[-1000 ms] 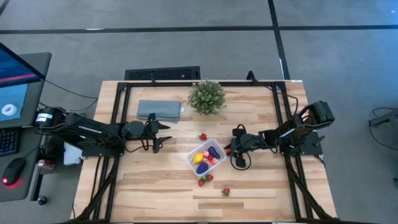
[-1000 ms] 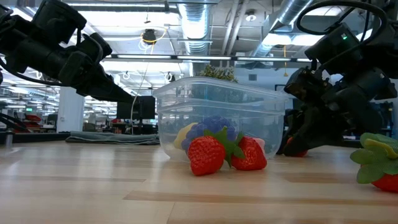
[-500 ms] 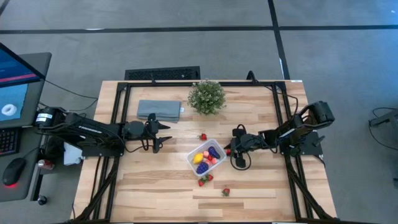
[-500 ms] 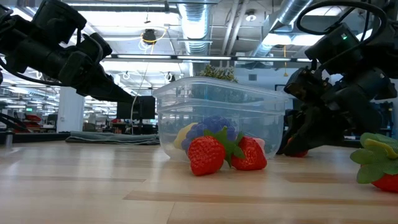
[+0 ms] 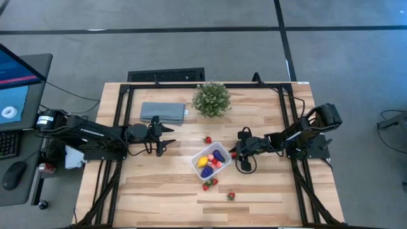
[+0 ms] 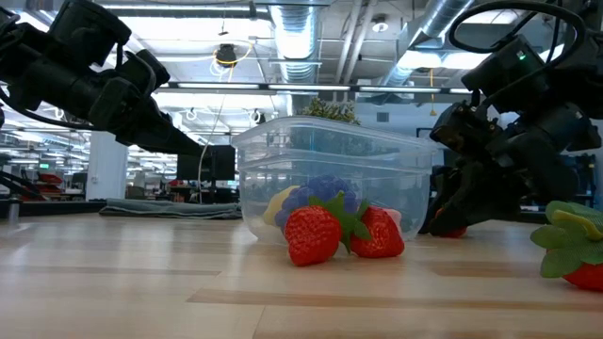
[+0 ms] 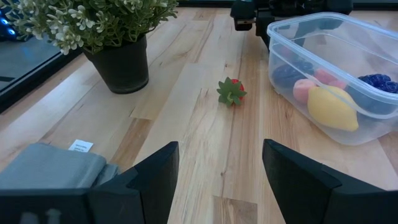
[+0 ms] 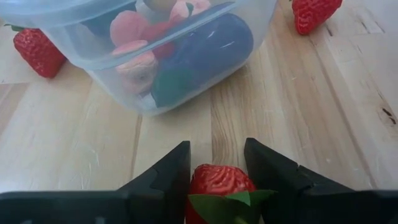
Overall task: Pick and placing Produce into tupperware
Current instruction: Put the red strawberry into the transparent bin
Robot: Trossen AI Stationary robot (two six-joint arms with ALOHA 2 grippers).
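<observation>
The clear tupperware (image 5: 196,159) stands mid-table and holds a yellow piece (image 5: 203,161), purple pieces (image 5: 218,154) and pink ones. My right gripper (image 5: 234,154) sits low at its right side, shut on a red strawberry (image 8: 219,182) that rests on the wood. Other strawberries lie loose: one (image 5: 207,140) beyond the box, two (image 5: 208,184) touching each other in front of it, and one (image 5: 231,196) nearer the front edge. My left gripper (image 5: 166,137) hovers open left of the box, with nothing between its fingers. My right gripper pinches the strawberry's two sides (image 8: 193,180) between its fingers (image 8: 165,177). The fingers slant down from the table's right toward the tupperware. The strawberry lies on the table, its green leaves (image 8: 227,202) turned back toward the wrist.
A bushy potted plant (image 5: 212,98) stands at the far middle, with a folded grey-blue cloth (image 5: 163,112) to its left, just beyond my left gripper. Bare wood lies along the front of the table.
</observation>
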